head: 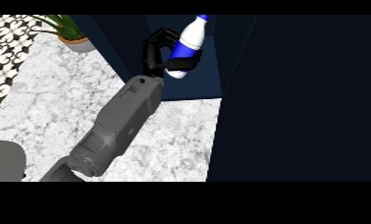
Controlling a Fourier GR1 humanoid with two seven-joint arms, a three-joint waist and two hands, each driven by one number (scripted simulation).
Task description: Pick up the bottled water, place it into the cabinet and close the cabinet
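No legible text or labels

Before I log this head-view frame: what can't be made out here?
- Bottled water: its lower part is partly hidden by the left hand curled round it.
- Whether the bottle rests on a shelf in the cabinet: the interior is too dark to tell.
- Cabinet door: cut off by the right edge.
- Right hand: outside the view.
- Potted plant: cropped at the top.

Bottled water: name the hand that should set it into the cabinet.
Left. The left hand is curled round the bottled water, at the cabinet opening; the right hand is out of view.
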